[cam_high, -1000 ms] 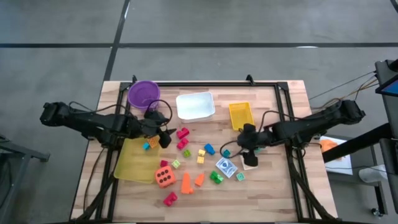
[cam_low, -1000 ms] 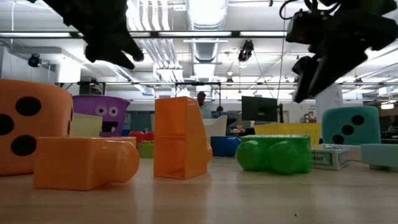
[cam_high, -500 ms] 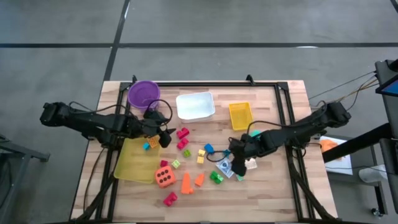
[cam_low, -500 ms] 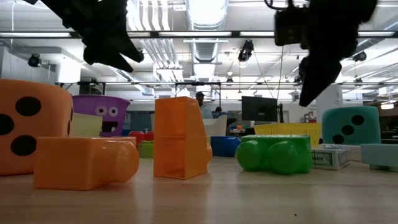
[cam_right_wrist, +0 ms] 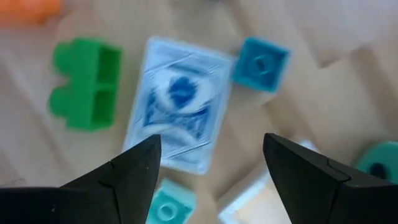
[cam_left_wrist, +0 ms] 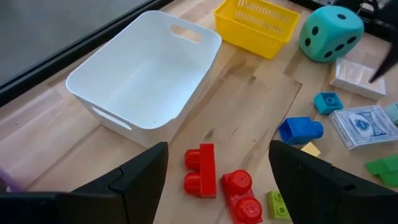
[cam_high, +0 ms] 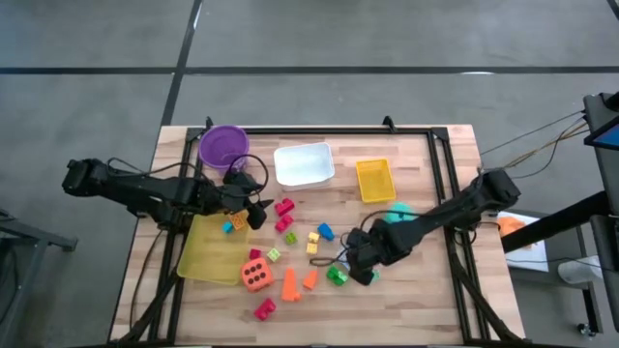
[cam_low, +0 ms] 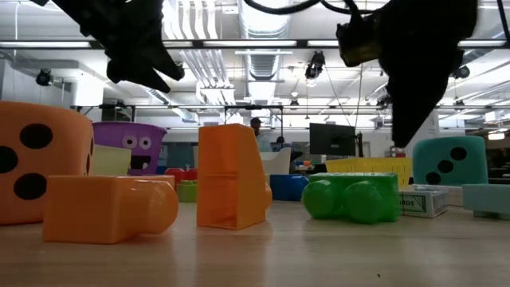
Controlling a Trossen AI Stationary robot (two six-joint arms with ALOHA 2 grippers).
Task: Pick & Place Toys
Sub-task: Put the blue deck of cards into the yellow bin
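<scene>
Two spread grippers: right gripper (cam_right_wrist: 208, 177) over one card pack (cam_right_wrist: 177, 102), left gripper (cam_left_wrist: 217, 180) near two red blocks (cam_left_wrist: 200, 169).

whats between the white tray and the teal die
The yellow basket lies between the white tray and the teal die, as the left wrist view shows.

The high view looks straight down on the whole table (cam_high: 426, 300). The low view sits at tabletop height, close behind an orange block (cam_low: 231, 177) (room beyond). The right wrist camera looks steeply down at close range, the left one slantwise across the table; both catch the blue-backed card (cam_right_wrist: 177, 104), also visible overhead.
</scene>
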